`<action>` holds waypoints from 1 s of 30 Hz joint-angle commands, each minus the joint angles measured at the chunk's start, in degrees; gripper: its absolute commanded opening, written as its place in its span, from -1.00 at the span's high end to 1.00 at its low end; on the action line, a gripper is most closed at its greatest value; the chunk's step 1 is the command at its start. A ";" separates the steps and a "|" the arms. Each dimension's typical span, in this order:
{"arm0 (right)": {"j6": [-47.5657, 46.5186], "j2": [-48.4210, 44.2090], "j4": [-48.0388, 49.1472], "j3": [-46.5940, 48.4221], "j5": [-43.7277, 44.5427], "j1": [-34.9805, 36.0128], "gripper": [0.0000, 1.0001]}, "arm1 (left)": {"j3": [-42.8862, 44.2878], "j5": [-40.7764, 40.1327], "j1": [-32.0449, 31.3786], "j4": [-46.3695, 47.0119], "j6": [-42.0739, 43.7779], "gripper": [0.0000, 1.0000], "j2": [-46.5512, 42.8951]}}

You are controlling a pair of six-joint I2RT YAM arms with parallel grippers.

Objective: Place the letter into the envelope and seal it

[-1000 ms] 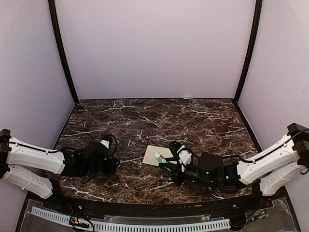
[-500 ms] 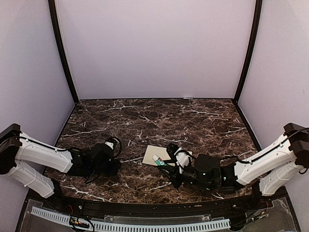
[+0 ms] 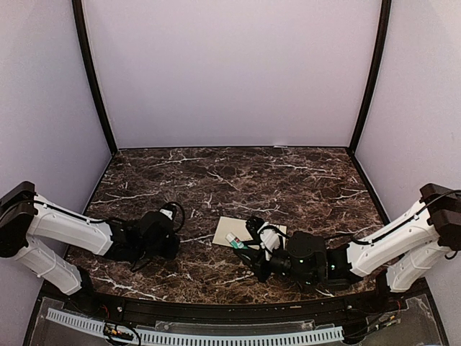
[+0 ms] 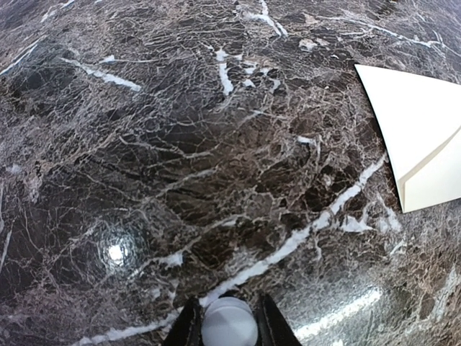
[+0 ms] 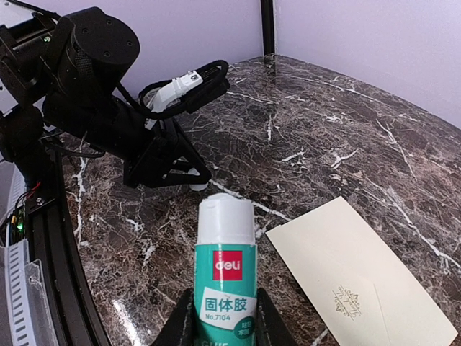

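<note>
The cream envelope (image 3: pixel 232 225) lies flat on the marble table, also in the left wrist view (image 4: pixel 425 137) and the right wrist view (image 5: pixel 360 281). The tan letter is not in view. My right gripper (image 3: pixel 247 251) is shut on a green-and-white glue stick (image 5: pixel 225 274), held just off the envelope's near left corner. In the right wrist view (image 5: pixel 225 321) the stick's white top points at the left gripper. My left gripper (image 3: pixel 171 247) is low on the table, left of the envelope, shut on a small round white cap (image 4: pixel 229 324).
Dark marble table (image 3: pixel 288 180) with lilac walls behind and at both sides. A black rail runs along the near edge (image 3: pixel 216 313). The left arm's black wrist (image 5: pixel 94 65) is to the left of the glue stick.
The right gripper has shifted a little left and nearer with the glue stick. The left arm has crept slightly right toward the envelope. The envelope has not moved.
</note>
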 commanded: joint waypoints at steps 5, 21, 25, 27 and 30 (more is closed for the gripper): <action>0.65 0.11 2.11 1.11 0.12 0.54 1.00 | 1.28 -0.29 0.28 -1.42 0.24 0.60 -0.87; -0.96 -10.62 7.73 -7.79 -1.78 0.36 1.00 | 2.67 26.13 0.13 7.68 6.24 0.65 -15.80; -1.59 -15.28 7.65 -9.52 -4.01 0.16 1.00 | 3.86 36.18 0.16 11.18 5.40 0.65 -18.22; -2.26 -17.13 7.57 -10.09 -5.71 0.08 1.00 | 4.67 40.77 0.14 12.79 4.61 0.65 -18.82; -3.34 -19.80 7.88 -10.93 -9.38 0.08 1.00 | 5.70 47.29 -0.01 15.35 2.87 0.65 -19.18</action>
